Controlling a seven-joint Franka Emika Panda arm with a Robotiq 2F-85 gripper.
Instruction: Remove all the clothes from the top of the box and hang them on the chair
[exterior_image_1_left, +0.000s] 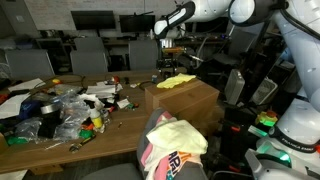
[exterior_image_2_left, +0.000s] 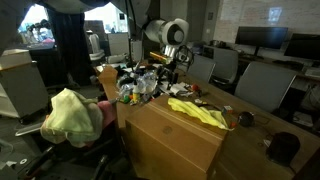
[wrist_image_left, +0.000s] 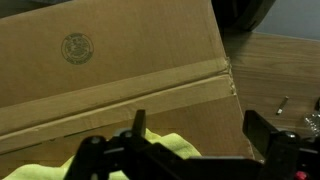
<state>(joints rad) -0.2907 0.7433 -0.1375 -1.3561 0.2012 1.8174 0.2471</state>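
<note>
Exterior view, room: an office with dark monitors (exterior_image_1_left: 95, 18) along the back and grey office chairs (exterior_image_1_left: 90, 55) drawn up to a long wooden table (exterior_image_1_left: 125, 120)
Exterior view, table: clutter (exterior_image_1_left: 60, 105) of clear bags and small things covers the end away from the box (exterior_image_1_left: 190, 103)
Exterior view, box: plain brown with a closed top, standing at the table's end; a yellow cloth (exterior_image_1_left: 177, 81) lies crumpled on top
Exterior view, gripper: the gripper (exterior_image_1_left: 171, 66) hangs from the white arm just above the yellow cloth; the jaws are too small here to judge
Exterior view, chair: the chair (exterior_image_1_left: 156, 123) stands in the foreground near the box, with clothes (exterior_image_1_left: 180, 142) in pale yellow, pink and white heaped over it
Exterior view, room: monitors (exterior_image_2_left: 270, 38) and office chairs (exterior_image_2_left: 260, 85) line one side of the table
Exterior view, box: the box (exterior_image_2_left: 170, 140) fills the foreground, with the yellow cloth (exterior_image_2_left: 198, 112) stretched along its top
Exterior view, gripper: the gripper (exterior_image_2_left: 180, 66) is above the box's far end, with clutter (exterior_image_2_left: 140, 80) behind it
Exterior view, chair: clothes (exterior_image_2_left: 72, 115) are piled on the chair beside the box
Wrist view, surface: the brown box (wrist_image_left: 110, 70) has a round stamp and a flap seam across its top; the wooden table (wrist_image_left: 280, 70) lies beyond its edge
Wrist view, gripper: the gripper (wrist_image_left: 198, 135) has its jaws spread wide and holds nothing; its dark fingers (wrist_image_left: 140, 125) stand over the yellow cloth (wrist_image_left: 170, 150) on the box
</note>
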